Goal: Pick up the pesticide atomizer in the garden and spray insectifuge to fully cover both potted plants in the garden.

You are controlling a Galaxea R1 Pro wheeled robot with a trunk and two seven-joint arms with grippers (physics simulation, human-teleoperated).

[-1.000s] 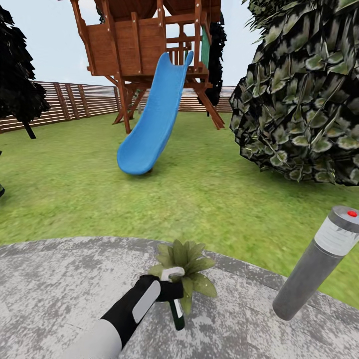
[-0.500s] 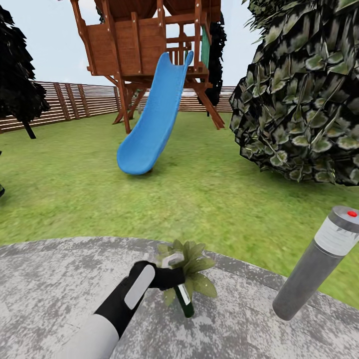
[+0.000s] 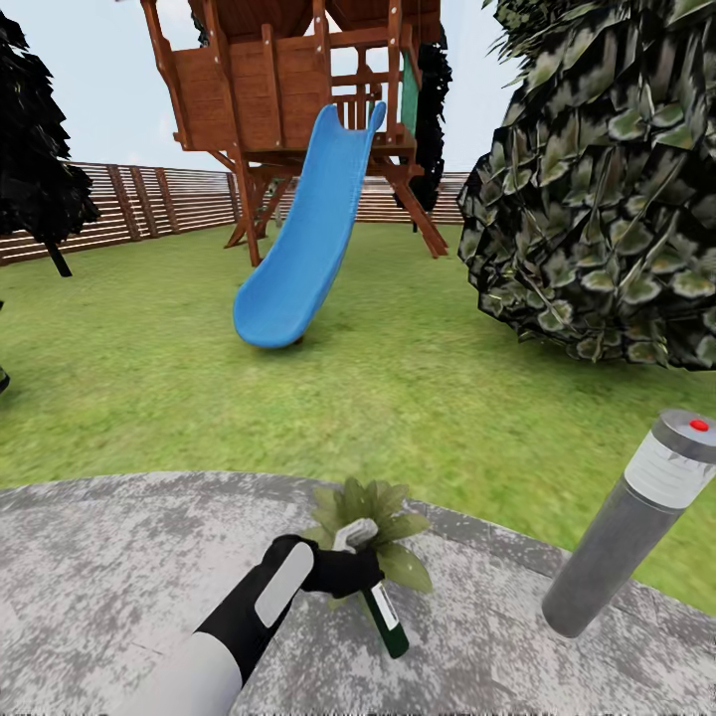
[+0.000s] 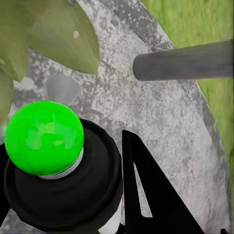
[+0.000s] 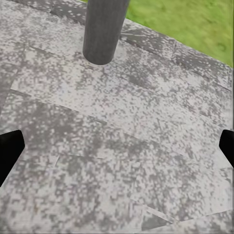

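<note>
L gripper [image 3: 343, 569] is clamped on the pesticide atomizer [image 3: 383, 605] w/ its whitish trigger head up by the leaves and its dark body slanting down to the near right over the grey patio [image 3: 119, 557]. It sits right in front of the potted plant [image 3: 383, 522] near the patio's far edge, hiding the pot and some near leaves. L wrist view: bottle bottom w/ a green ball [image 4: 44, 136] fills the lower left of the frame, one black finger [image 4: 151, 195] beside it. R gripper [image 5: 117, 146] spread wide over bare paving, only its finger tips at the frame edges. Bollard lamp [image 3: 626, 522] stands on the right, cut off by the frame.
</note>
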